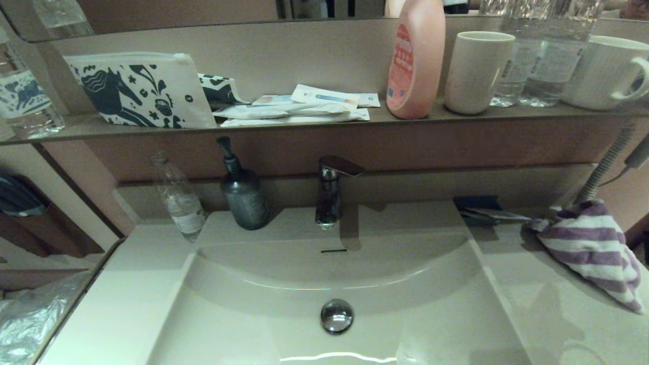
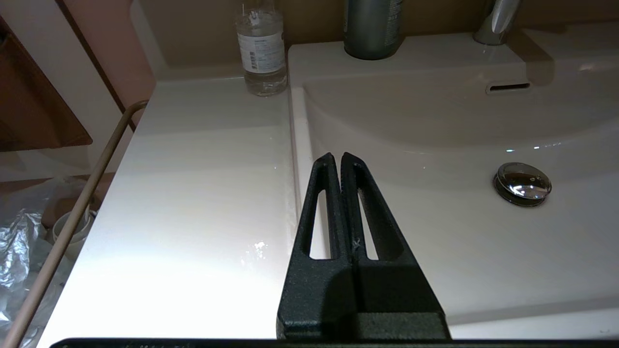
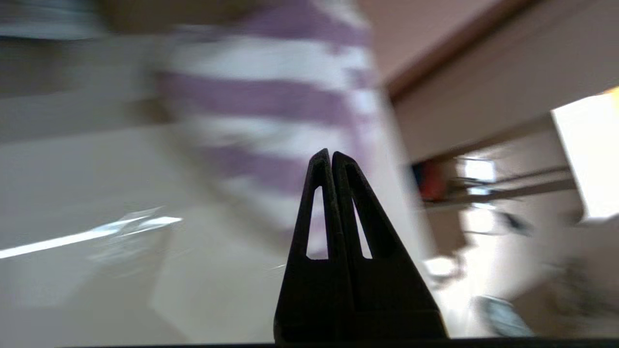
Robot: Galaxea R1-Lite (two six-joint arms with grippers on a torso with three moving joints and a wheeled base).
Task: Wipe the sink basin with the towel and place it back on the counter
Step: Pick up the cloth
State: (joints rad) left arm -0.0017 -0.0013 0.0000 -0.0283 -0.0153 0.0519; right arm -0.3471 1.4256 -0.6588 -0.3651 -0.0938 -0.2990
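Observation:
The purple and white striped towel (image 1: 590, 248) lies bunched on the counter (image 1: 537, 304) to the right of the sink basin (image 1: 284, 294), whose chrome drain plug (image 1: 336, 315) sits in the middle. Neither gripper shows in the head view. In the right wrist view my right gripper (image 3: 331, 153) is shut and empty, pointing at the towel (image 3: 271, 101) from a short way off. My left gripper (image 2: 337, 156) is shut and empty too, above the basin's left rim (image 2: 296, 159), with the drain plug (image 2: 522, 182) off to one side.
A tap (image 1: 330, 190), a dark pump bottle (image 1: 243, 192) and a clear bottle (image 1: 177, 200) stand along the back of the basin. The shelf above carries a horse-print pouch (image 1: 137, 91), sachets, a pink bottle (image 1: 417, 58) and cups (image 1: 476, 71). A dark flat object (image 1: 479, 209) lies near the towel.

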